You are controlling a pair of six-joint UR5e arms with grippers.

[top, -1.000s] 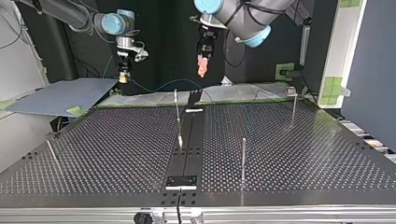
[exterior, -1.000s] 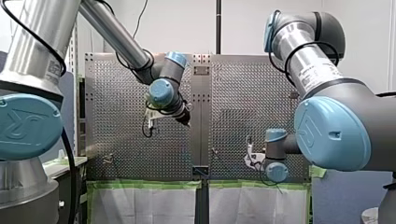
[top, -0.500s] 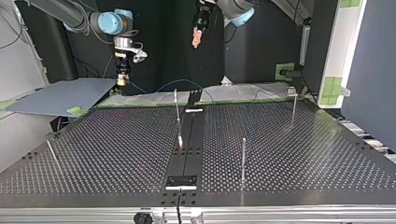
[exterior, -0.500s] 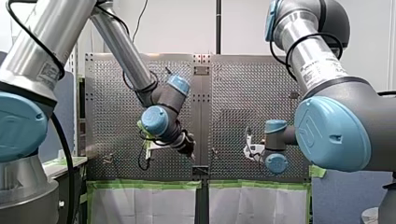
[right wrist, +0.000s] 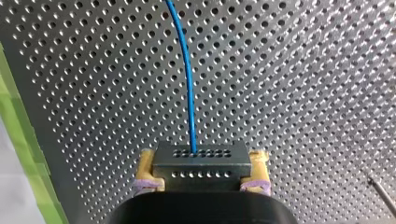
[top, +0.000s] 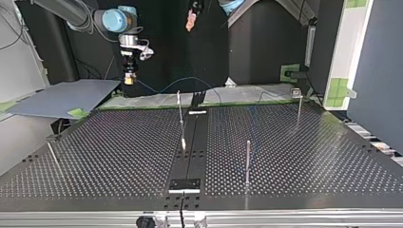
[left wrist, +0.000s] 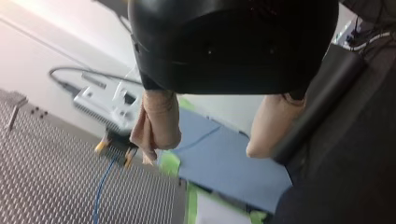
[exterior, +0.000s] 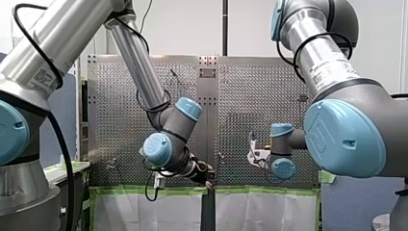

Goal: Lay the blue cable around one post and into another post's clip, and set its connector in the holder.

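Note:
My right gripper (right wrist: 201,171) is shut on a black connector (right wrist: 201,159), held between its yellow pads (right wrist: 146,173). The blue cable (right wrist: 187,84) leaves the connector and runs ahead over the perforated table (right wrist: 303,93). In the top view this gripper (top: 128,79) hangs above the far edge at the left, and the cable (top: 183,80) arcs from it toward the middle. My left gripper (left wrist: 210,144) is open, with nothing between its beige pads (left wrist: 156,126). It hangs high near the top view's upper edge (top: 191,19).
Thin metal posts stand on the table: one near the middle (top: 179,110), one nearer the camera (top: 247,159), one with a clip at the right (top: 298,102), and a leaning one at the left (top: 52,154). A black block (top: 185,184) sits on the dark centre strip. A blue sheet (top: 62,97) lies off the far left corner.
My left arm has swung down the front view toward the table's near edge, and its gripper has climbed to the top view's upper edge. My right gripper has shifted only slightly with the connector.

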